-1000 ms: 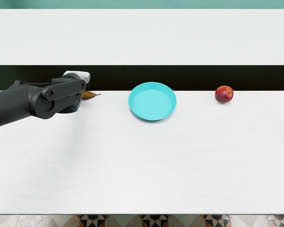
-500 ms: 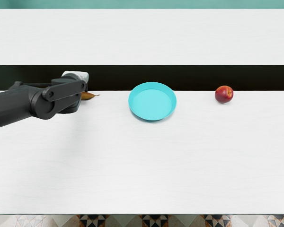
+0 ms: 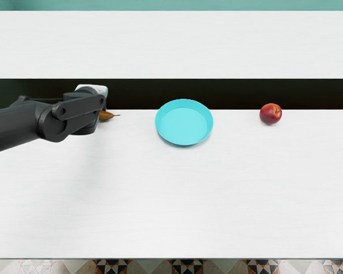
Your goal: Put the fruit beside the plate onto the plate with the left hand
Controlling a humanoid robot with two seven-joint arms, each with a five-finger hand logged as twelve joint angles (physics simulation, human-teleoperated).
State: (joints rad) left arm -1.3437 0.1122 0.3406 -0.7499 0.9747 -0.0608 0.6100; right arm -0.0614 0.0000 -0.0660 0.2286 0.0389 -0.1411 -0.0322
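Head view: left hand (image 3: 92,91) poised over brown fruit (image 3: 108,116) at far edge of table (image 3: 171,200), left of blue plate (image 3: 162,130), presumably lined up for a pickup, grip impossible to tell behind forearm; red fruit (image 3: 270,113) right of plate, plate empty.

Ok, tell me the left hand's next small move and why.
Probably grip the brown fruit with the left hand: the hand is right beside it, the fruit lies on the table left of the blue plate, not yet on it.
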